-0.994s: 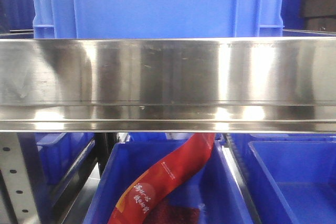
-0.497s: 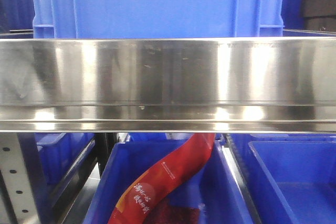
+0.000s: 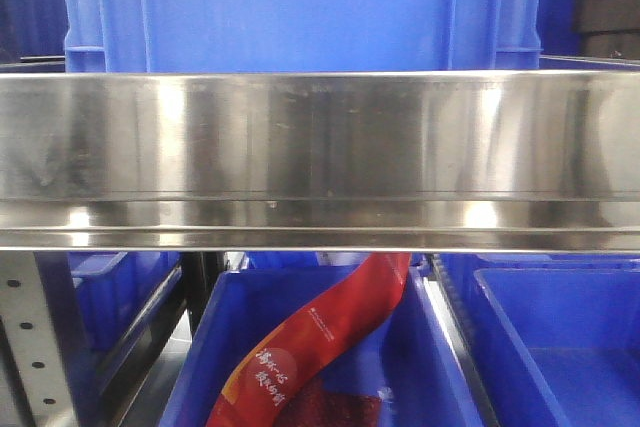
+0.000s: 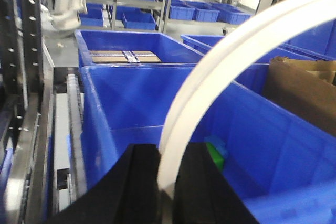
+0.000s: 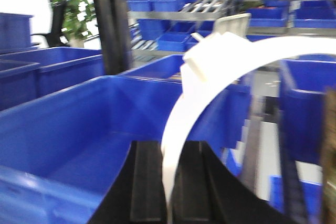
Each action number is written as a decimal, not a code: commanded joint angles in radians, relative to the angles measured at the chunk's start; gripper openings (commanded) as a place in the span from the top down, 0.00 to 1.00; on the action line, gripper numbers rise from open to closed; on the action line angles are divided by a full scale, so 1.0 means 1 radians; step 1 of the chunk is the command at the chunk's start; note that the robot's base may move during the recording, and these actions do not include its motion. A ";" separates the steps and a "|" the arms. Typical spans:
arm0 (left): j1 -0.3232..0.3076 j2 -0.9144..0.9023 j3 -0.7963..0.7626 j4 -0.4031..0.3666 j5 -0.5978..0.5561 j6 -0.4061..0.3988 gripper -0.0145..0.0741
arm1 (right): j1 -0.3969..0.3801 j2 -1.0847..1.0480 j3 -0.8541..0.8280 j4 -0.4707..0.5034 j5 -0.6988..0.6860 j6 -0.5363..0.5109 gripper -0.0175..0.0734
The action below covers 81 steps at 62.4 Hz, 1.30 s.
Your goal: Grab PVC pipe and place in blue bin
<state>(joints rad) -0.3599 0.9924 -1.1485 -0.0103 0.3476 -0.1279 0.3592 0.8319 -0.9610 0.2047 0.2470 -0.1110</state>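
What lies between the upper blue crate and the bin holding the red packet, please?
A shiny steel shelf rail spans there, in the front-facing view.

White arc strip point(image 4: 220, 72) pinched in L gripper point(image 4: 167, 182), prob. over blue bin point(image 4: 131, 103)

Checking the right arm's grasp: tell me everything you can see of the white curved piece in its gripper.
The PVC pipe is a white, smooth, plastic-looking band bent into an arc. Its lower end is clamped in the black right gripper. From there it rises, curves right and leaves the frame. A blocky tab juts from its outer side near the top. A blue bin lies below it, and nothing else visibly touches it.
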 commanded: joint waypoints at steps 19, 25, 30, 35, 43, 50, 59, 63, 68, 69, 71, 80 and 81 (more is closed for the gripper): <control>-0.006 0.442 -0.499 -0.040 0.231 -0.004 0.96 | 0.125 0.373 -0.297 0.001 -0.023 -0.011 0.96; -0.006 0.529 -0.589 -0.057 0.268 -0.004 0.96 | 0.139 0.455 -0.356 0.001 -0.012 -0.011 0.96; -0.006 0.579 -0.640 -0.086 0.278 -0.004 0.96 | 0.153 0.523 -0.417 0.001 0.028 -0.011 0.96; -0.006 0.615 -0.667 -0.097 0.278 -0.004 0.96 | 0.162 0.583 -0.472 0.001 0.071 -0.011 0.96; -0.006 0.649 -0.670 -0.100 0.276 -0.004 0.96 | 0.164 0.664 -0.557 0.025 0.161 -0.011 0.96; -0.006 0.667 -0.670 -0.098 0.267 -0.004 0.96 | 0.164 0.703 -0.586 0.047 0.190 -0.011 0.96; -0.006 0.693 -0.670 -0.094 0.272 -0.004 0.96 | 0.164 0.724 -0.586 0.047 0.210 -0.011 0.96; -0.006 0.699 -0.670 -0.094 0.283 -0.004 0.96 | 0.164 0.724 -0.586 0.047 0.217 -0.011 0.96; -0.006 0.703 -0.670 -0.094 0.286 -0.004 0.96 | 0.164 0.724 -0.586 0.047 0.217 -0.011 0.96; -0.006 0.705 -0.670 -0.094 0.286 -0.004 0.96 | 0.164 0.724 -0.586 0.047 0.217 -0.011 0.96; -0.006 0.705 -0.670 -0.094 0.286 -0.004 0.96 | 0.164 0.726 -0.586 0.047 0.217 -0.011 0.96; -0.006 0.705 -0.670 -0.094 0.294 -0.004 0.84 | 0.164 0.726 -0.586 0.047 0.223 -0.011 0.87; -0.006 0.705 -0.670 -0.094 0.294 -0.004 0.81 | 0.164 0.726 -0.586 0.047 0.223 -0.011 0.84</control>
<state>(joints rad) -0.3599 1.7026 -1.8069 -0.0971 0.6536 -0.1279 0.5214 1.5596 -1.5377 0.2515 0.4860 -0.1149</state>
